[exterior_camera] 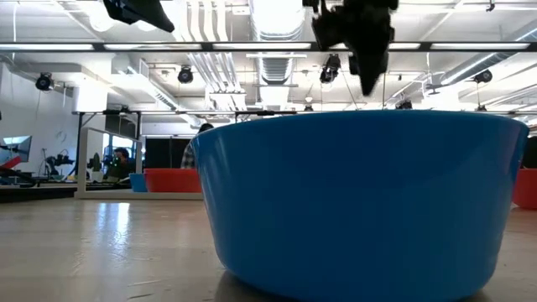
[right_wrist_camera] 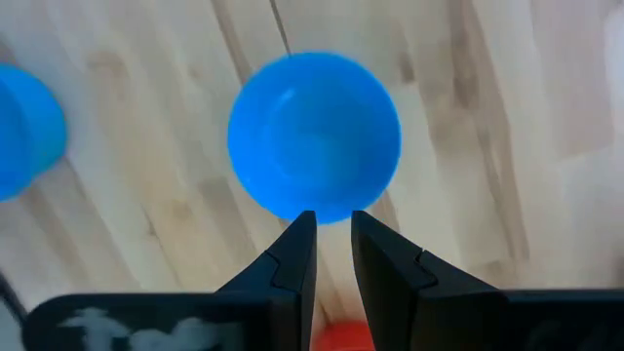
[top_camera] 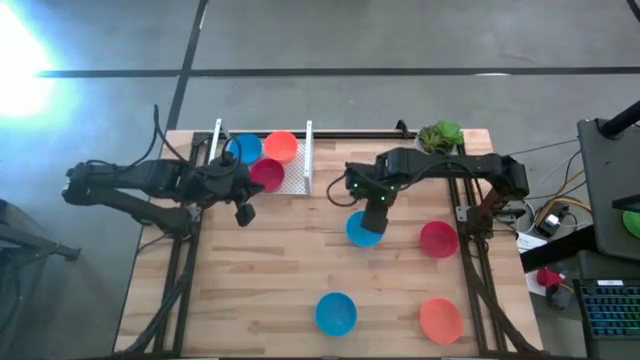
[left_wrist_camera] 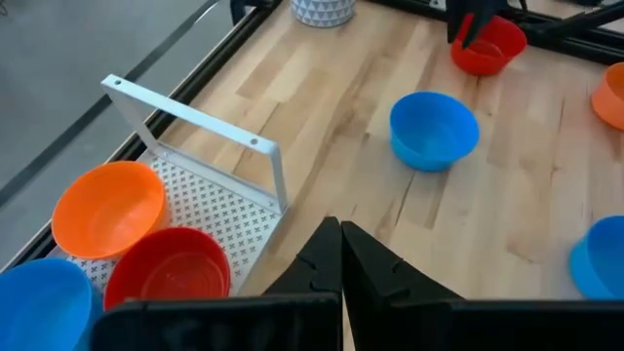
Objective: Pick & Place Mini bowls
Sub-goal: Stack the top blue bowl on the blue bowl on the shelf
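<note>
Three mini bowls, blue (top_camera: pixel 243 150), orange (top_camera: pixel 281 146) and red (top_camera: pixel 267 174), sit in a white perforated tray (top_camera: pixel 297 180) at the far left. They also show in the left wrist view: blue (left_wrist_camera: pixel 39 302), orange (left_wrist_camera: pixel 107 207), red (left_wrist_camera: pixel 168 271). Loose on the table stand a blue bowl (top_camera: pixel 360 230), a red bowl (top_camera: pixel 438 240), a near blue bowl (top_camera: pixel 336 312) and an orange bowl (top_camera: pixel 441 320). My right gripper (right_wrist_camera: pixel 331 229) hangs above the middle blue bowl (right_wrist_camera: pixel 314 136), its fingers a little apart over the rim, touching nothing. My left gripper (left_wrist_camera: pixel 341 239) is shut and empty beside the tray.
A white plant pot (top_camera: pixel 440 135) stands at the far right corner. The tray's upright rails (left_wrist_camera: pixel 195 122) stand near my left gripper. The near blue bowl (exterior_camera: pixel 361 201) fills the low view. Bare wood lies at the table's near left.
</note>
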Robot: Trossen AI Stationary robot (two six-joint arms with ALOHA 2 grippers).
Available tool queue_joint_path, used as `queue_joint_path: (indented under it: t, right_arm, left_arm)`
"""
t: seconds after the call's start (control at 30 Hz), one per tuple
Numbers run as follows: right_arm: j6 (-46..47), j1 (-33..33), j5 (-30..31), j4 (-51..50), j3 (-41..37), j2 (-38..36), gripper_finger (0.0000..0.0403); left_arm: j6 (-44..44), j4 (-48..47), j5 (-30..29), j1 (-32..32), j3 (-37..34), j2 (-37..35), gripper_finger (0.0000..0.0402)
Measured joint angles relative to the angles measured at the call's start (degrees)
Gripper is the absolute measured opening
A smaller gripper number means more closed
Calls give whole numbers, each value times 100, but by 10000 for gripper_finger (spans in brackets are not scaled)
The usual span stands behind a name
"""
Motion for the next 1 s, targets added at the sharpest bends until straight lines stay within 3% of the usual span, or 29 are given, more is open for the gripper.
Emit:
queue_joint_path:
  t: [0.1, 0.37, 0.87, 1.0]
  right_arm:
    - [40, -28, 6, 60, -281, 6, 63]
    - [1263, -166, 605, 327, -852, 6, 63]
    - [1359, -369, 525, 1659, -1988, 9, 107]
    - [1364, -367, 262, 2019, -2264, 9, 109]
  left_arm:
    - [-3, 37, 1, 0, -2, 0, 0]
    - [-7, 267, 4, 0, -2, 7, 0]
    - [-77, 482, 57, 2, -2, 7, 0]
    - [-133, 480, 55, 2, -2, 7, 0]
